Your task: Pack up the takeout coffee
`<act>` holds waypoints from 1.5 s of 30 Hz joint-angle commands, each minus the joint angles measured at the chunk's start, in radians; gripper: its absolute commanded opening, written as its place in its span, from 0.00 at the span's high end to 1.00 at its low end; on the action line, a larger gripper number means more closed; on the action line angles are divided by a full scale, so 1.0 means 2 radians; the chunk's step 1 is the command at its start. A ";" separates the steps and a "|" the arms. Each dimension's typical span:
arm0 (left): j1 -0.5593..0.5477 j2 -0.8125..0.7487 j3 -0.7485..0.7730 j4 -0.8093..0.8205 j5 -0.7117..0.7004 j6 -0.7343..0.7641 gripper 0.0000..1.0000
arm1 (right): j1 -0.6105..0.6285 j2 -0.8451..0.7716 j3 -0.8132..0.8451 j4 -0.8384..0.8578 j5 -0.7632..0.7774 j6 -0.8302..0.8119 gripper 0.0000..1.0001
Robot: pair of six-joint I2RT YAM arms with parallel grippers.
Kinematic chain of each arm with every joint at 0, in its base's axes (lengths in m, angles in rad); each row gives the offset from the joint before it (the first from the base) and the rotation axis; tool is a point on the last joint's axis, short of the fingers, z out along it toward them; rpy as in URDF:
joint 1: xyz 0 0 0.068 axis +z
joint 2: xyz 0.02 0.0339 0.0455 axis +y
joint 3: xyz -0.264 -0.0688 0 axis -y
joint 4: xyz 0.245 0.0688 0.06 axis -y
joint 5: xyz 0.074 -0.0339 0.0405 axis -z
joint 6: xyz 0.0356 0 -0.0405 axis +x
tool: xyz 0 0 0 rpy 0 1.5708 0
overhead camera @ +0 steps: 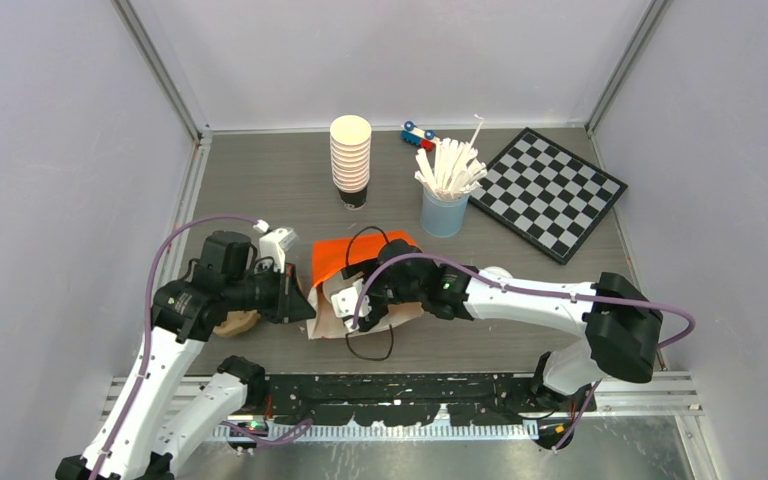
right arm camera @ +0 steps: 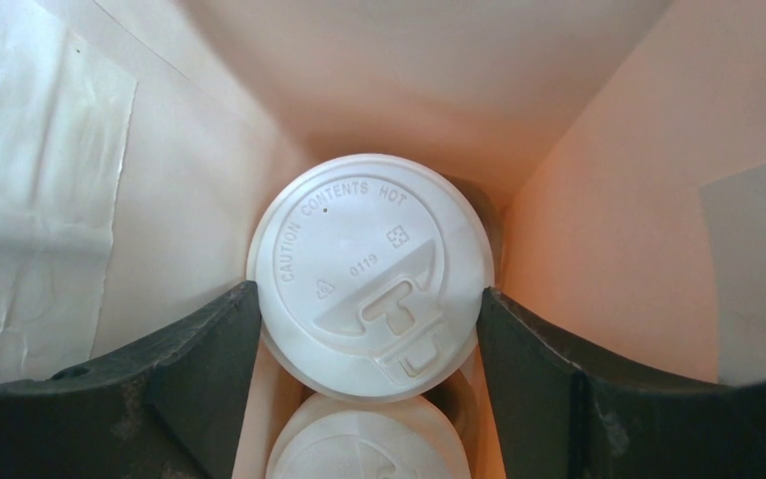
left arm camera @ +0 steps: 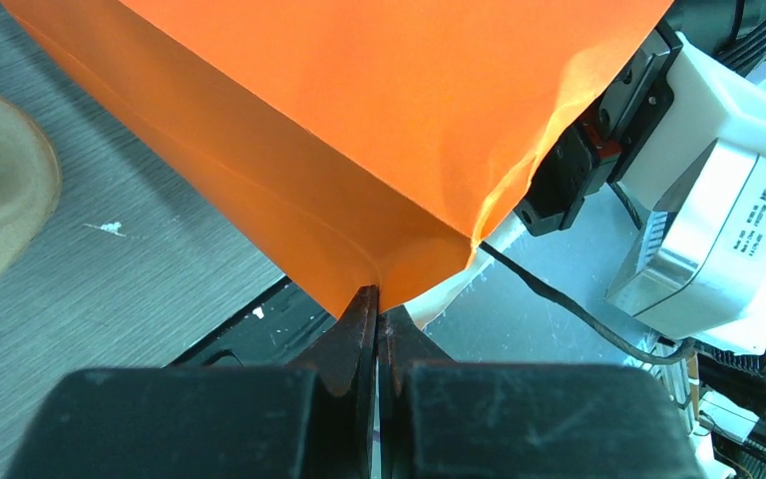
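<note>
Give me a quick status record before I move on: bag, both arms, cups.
bag: orange bag standing upright, right arm reaching into its mouth
left fingers: shut, pinching the bag's edge
right fingers: inside the bag, one against each side of a lidded cup
second lidded cup: in the bag too, just below the first in the wrist view, cut off by the frame
outside the bag: cup stack, blue cup of sticks, checkerboard
</note>
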 commanded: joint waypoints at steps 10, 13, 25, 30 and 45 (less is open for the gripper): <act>0.002 -0.003 0.011 -0.006 0.005 -0.003 1.00 | -0.006 0.004 0.011 0.040 -0.018 0.003 0.33; 0.002 -0.004 0.011 -0.006 0.005 -0.002 1.00 | -0.007 0.008 0.016 0.040 -0.020 0.001 0.33; 0.002 -0.003 0.015 -0.005 0.004 -0.003 1.00 | -0.007 0.011 0.004 0.086 -0.008 0.002 0.33; 0.002 -0.006 0.012 -0.001 0.003 -0.003 1.00 | -0.008 0.009 0.003 0.103 -0.008 0.002 0.33; 0.002 0.001 0.016 0.005 0.010 -0.005 1.00 | -0.011 0.054 0.010 0.136 -0.019 0.010 0.33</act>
